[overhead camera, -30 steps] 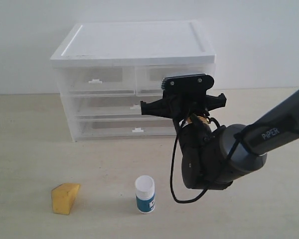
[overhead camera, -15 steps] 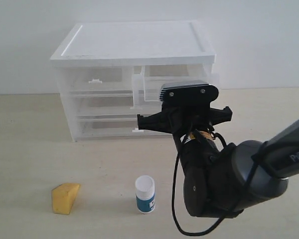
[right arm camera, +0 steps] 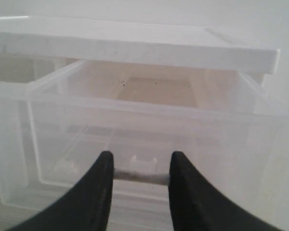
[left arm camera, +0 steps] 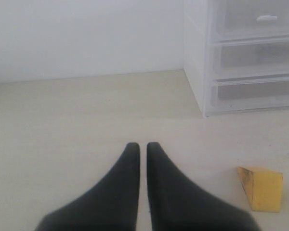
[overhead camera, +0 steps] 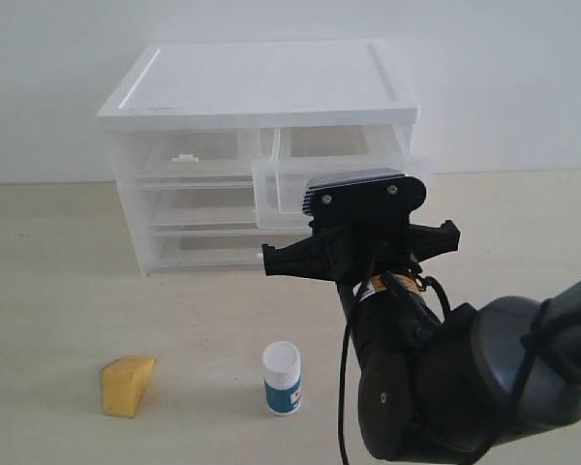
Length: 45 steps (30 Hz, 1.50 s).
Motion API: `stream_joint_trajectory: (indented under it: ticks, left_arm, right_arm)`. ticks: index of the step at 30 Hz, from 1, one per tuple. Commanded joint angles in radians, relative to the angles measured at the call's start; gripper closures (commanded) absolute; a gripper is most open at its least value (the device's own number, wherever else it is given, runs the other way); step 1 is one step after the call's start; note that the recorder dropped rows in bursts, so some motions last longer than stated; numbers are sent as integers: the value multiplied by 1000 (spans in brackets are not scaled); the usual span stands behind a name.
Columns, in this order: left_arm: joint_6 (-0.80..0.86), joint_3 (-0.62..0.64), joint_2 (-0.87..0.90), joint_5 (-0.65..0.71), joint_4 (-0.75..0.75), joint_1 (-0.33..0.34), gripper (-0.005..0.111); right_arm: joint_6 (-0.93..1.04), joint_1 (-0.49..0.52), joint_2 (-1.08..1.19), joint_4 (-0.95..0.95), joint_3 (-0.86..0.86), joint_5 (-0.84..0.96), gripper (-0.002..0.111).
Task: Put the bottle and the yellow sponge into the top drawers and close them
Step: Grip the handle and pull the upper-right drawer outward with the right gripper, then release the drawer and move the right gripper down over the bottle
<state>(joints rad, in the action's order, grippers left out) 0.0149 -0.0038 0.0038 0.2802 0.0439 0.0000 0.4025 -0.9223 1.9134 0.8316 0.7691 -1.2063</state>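
**One drawer open, nothing put away yet**

The job has only just started. The right top drawer [overhead camera: 281, 189] is pulled part way out of the white cabinet [overhead camera: 261, 82]. The left top drawer [overhead camera: 184, 155] is shut. The bottle [overhead camera: 282, 378] and the yellow sponge [overhead camera: 127, 385] both sit on the bench [overhead camera: 58, 291], in front of the cabinet and a little apart. Both have to go in, and then both drawers must be pushed shut.

The right end effector [right arm camera: 141, 155] has its two black fingers on either side of the small tab handle [right arm camera: 143, 162] and seems to pinch it. The left end effector [left arm camera: 142, 144] is pressed together and holds nothing.

The drawers are thin, milky plastic you can half see through, smooth and boxy. The sponge is soft-looking foam shaped like a wedge of cheese. The bottle is a little round tube with a white screw cap and a blue label.
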Motion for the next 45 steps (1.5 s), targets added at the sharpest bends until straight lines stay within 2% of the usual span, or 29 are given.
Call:
stream_joint_trajectory:
  ticks: [1, 3, 6, 8, 9, 15, 23, 27, 32, 33, 34, 35, 36, 38, 40, 42, 43, 45]
  left_arm:
    - [1, 4, -4, -3, -9, 2, 102]
    - [1, 4, -4, -3, -9, 2, 102]
    - [1, 4, -4, -3, -9, 2, 102]
    - [1, 4, -4, -3, -9, 2, 102]
    - [1, 4, -4, -3, -9, 2, 102]
    - [1, 4, -4, -3, -9, 2, 102]
    - [1, 4, -4, -3, -9, 2, 102]
    - [1, 4, -4, -3, -9, 2, 102]
    - [1, 4, -4, -1, -9, 2, 102]
    - [1, 4, -4, -1, -9, 2, 102]
    - [1, 4, -4, -1, -9, 2, 102]
    - [1, 4, -4, -1, -9, 2, 102]
    - [1, 4, -4, -3, -9, 2, 102]
    - [1, 4, -4, -3, -9, 2, 102]
    - [1, 4, -4, -3, -9, 2, 102]
    - [1, 4, -4, -3, -9, 2, 102]
    - [1, 4, -4, -3, -9, 2, 102]
    - [1, 4, -4, -3, -9, 2, 102]
  right_arm:
    - [17, -7, -17, 5, -2, -15, 89]
    - [17, -7, -17, 3, -2, -15, 70]
    - [17, -7, -17, 26, -2, -9, 31]
    - [17, -7, -17, 55, -2, 1, 18]
    - [19, -7, -21, 80, -2, 23, 17]
    - [67, -17, -72, 107, -2, 266, 29]
    - [269, -87, -160, 292, -2, 418, 29]
    - [413, -87, -209, 304, -2, 608, 29]
    - [597, -84, -305, 369, -2, 755, 29]
    - [674, -71, -334, 418, -2, 846, 29]
    - [700, -58, -345, 432, 0, 920, 29]
    - [717, -22, -361, 436, 0, 1085, 30]
    - [717, -5, -367, 436, 0, 1142, 31]
    - [720, 33, -377, 436, 0, 1239, 40]
    - [726, 77, -380, 432, 0, 1295, 54]
    - [732, 117, -380, 394, 0, 1361, 63]
    - [721, 158, -380, 336, 7, 1467, 63]
    - [562, 210, -380, 161, 59, 1658, 60]
